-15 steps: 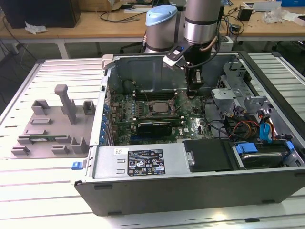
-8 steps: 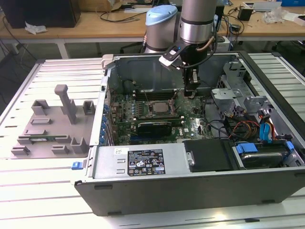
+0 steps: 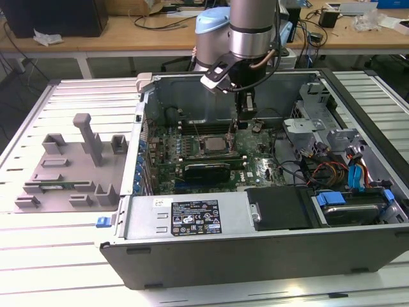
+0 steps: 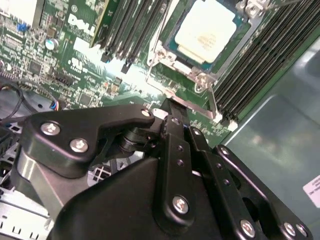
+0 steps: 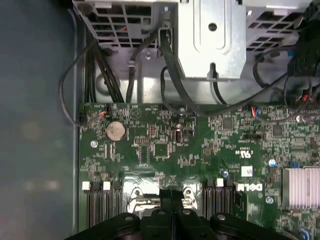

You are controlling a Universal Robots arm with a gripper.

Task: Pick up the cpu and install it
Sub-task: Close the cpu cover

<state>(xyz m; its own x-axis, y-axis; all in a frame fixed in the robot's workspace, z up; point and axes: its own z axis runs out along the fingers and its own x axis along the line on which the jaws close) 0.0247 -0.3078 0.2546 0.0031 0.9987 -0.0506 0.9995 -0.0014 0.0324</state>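
Open computer case (image 3: 255, 259), cpu (image 4: 207, 30) seated in socket (image 4: 202, 81), gripper (image 4: 171, 106) closed just beside socket's edge

Showing the cpu (image 4: 207, 31) lying flat, face up, inside the square socket frame (image 4: 172, 67) on the green motherboard (image 4: 80, 65), sitting between rows of memory slots (image 4: 131, 25); presenting a pale silver metal top with a thin darker rim, catching bright light across its top.
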